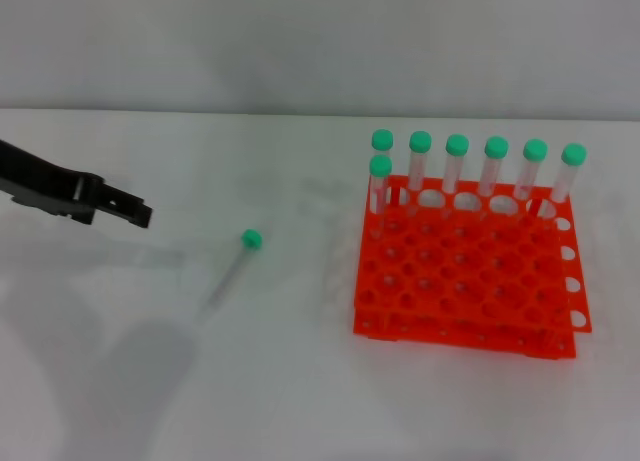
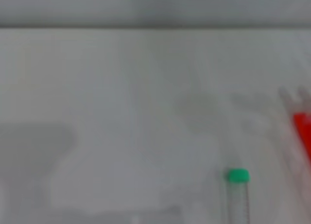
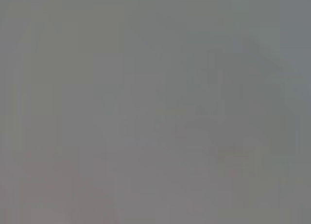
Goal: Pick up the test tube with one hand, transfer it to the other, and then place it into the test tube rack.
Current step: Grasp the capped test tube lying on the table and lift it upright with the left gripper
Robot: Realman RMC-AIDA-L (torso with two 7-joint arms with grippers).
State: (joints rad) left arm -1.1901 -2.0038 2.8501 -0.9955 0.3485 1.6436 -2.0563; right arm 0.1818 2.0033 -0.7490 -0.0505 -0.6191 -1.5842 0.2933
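While left gripper hovers near counter's left edge, fingers wide apart, holding nothing, test tube lies flat mid-counter, green cap toward far edge. Test tube rack sits toward right edge, seven capped tubes upright in it.

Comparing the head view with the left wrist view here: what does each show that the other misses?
Only the head view shows the left tool above the table, left of the loose tube, and the whole test tube rack holding seven capped tubes. The left wrist view adds nothing of its own, only a red sliver of rack at its edge. Both show the test tube lying on the white table.
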